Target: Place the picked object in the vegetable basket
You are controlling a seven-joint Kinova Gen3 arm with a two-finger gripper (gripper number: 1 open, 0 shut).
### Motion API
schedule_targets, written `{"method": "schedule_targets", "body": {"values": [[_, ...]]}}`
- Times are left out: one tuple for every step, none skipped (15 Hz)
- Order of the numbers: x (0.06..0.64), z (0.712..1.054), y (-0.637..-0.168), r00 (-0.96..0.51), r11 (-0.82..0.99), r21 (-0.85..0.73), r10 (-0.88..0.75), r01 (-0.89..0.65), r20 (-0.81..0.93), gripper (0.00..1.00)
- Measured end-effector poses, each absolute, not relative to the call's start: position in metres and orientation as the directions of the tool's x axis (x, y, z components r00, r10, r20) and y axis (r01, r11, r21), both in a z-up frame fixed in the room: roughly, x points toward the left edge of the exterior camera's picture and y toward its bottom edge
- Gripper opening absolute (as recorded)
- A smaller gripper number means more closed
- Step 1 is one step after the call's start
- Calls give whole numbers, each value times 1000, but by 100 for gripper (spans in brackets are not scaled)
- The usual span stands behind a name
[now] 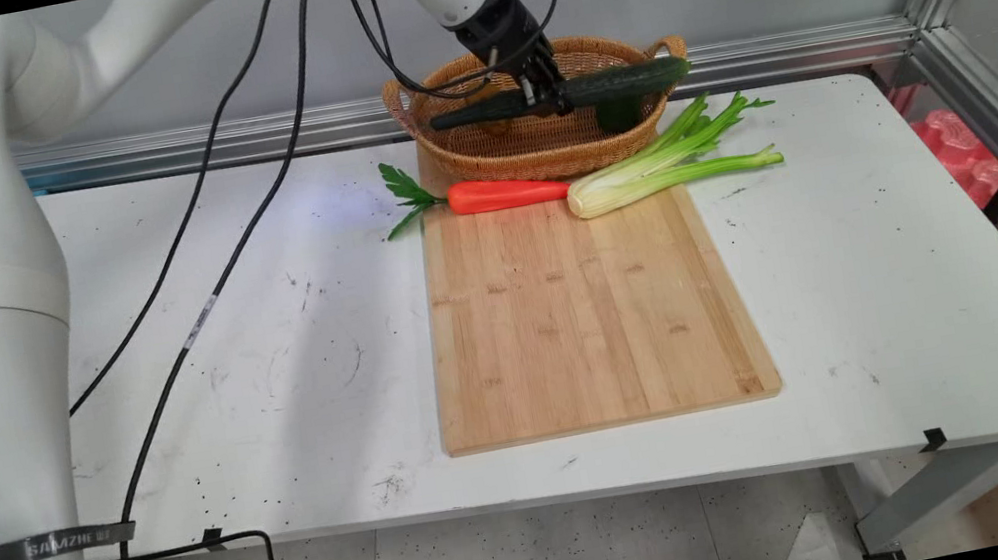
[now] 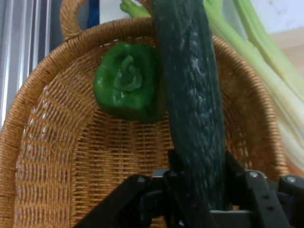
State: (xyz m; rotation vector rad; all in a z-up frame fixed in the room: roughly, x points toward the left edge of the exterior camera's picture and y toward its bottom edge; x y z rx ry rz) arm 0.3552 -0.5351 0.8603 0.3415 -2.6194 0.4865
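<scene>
Four vegetables in view: cucumber (image 1: 569,92), green pepper (image 2: 127,81), carrot (image 1: 505,192), celery (image 1: 664,173).

Jaws state: the gripper (image 1: 544,93) is clenched on the cucumber, one finger (image 2: 178,166) on each side of it, as the hand view shows. Grip sits roughly at the cucumber's middle, slightly toward its left half as seen in the main view.

Position: cucumber is held level, down at the wicker basket's rim height, lying along the basket's length. Its right end reaches about to the basket's right handle; its left end is over the basket's left half. In the hand view the cucumber runs straight up from between the fingers, across the basket floor.

Handling, judged from appearance: long, stiff, dark skin with fine bumps and some sheen, so likely a bit slippery. It looks like a moulded prop and probably light. A hold near the middle keeps it balanced; a hold near an end would let it tip.

Surroundings: green pepper lies inside the basket, stem side facing the hand camera, just beside the cucumber's line. Carrot and celery lie end to end on the far edge of the wooden cutting board (image 1: 588,326), just in front of the basket. Board rests on the white tabletop (image 1: 864,280).
</scene>
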Motion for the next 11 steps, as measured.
{"method": "schedule_targets", "body": {"values": [[356,857,-538,-868,907,-280,-154,-313,472,0],[357,854,-541,-869,908,-281,-152,-311,471,0],[357,853,-542,-870,908,-282,-151,-310,470,0],[358,850,-545,-871,909,-282,-149,-308,469,0],[358,848,-546,-871,910,-281,-148,-305,468,100],[358,847,-547,-871,911,-280,-146,-304,468,100],[358,845,-548,-871,912,-279,-144,-301,469,100],[358,844,-549,-871,913,-277,-144,-300,470,100],[358,843,-549,-870,913,-275,-144,-301,471,100],[357,843,-548,-868,913,-273,-146,-303,475,100],[356,844,-547,-866,913,-271,-149,-306,478,100]]}}
